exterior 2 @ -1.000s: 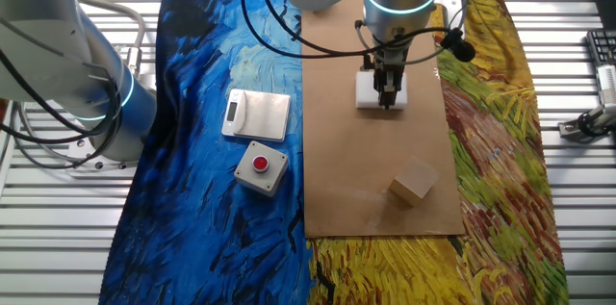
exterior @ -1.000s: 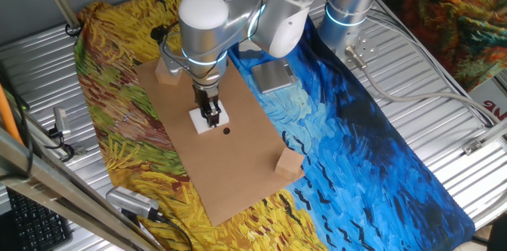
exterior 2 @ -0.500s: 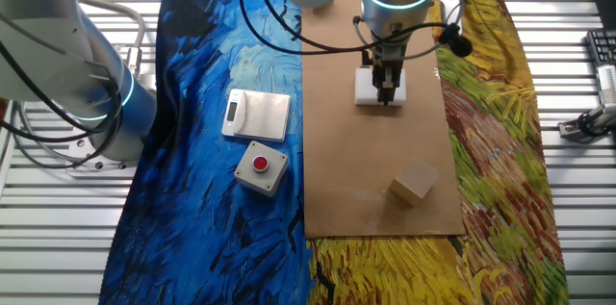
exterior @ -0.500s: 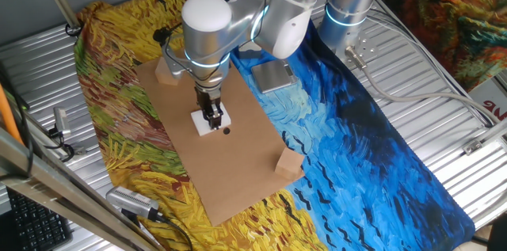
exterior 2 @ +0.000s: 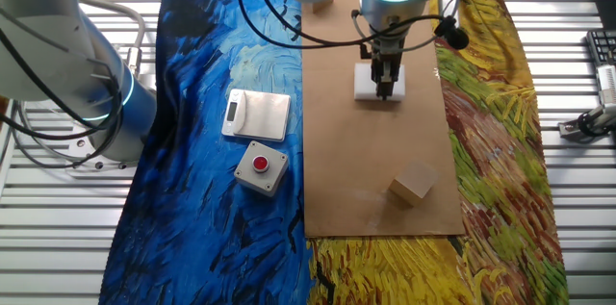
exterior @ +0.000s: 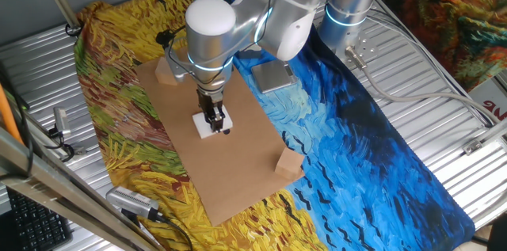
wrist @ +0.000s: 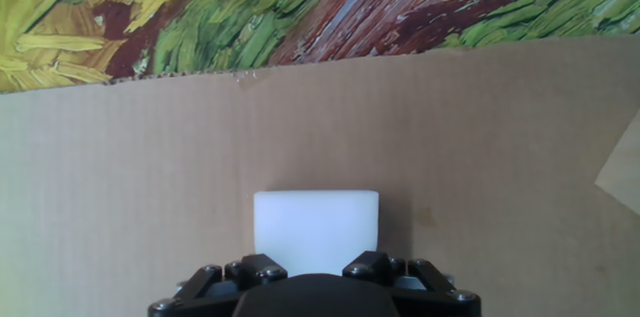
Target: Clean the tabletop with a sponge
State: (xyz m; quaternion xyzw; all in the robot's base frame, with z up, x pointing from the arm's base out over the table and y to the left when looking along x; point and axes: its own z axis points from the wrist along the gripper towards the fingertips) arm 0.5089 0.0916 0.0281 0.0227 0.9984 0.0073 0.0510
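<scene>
The gripper (exterior: 214, 120) is clenched on the sponge (exterior: 211, 127), pressing it flat on the tabletop (exterior: 238, 172) near the middle of the board's width, roughly midway along its length and a little closer to the long edge that borders the yellow side of the painted cloth (exterior: 119, 100). In the hand view the sponge (wrist: 316, 229) sits square between the fingers with bare board ahead of it up to that edge; the black spot can still be seen in one of the fixed views, just beside the fingers at the sponge's edge. The step in hand looks like the wiping stroke itself. To do it well, keep steady downward pressure so the foam's whole face stays in contact, keep the wrist upright so no corner lifts, and run straight strokes back and forth across the place where the mark lies. One wooden cube (exterior: 289, 161) stands near the long edge beside the blue cloth, toward one end, and another cube (exterior: 165, 71) sits near a corner at the opposite end; strokes should stop short of both and of the board's edges.
</scene>
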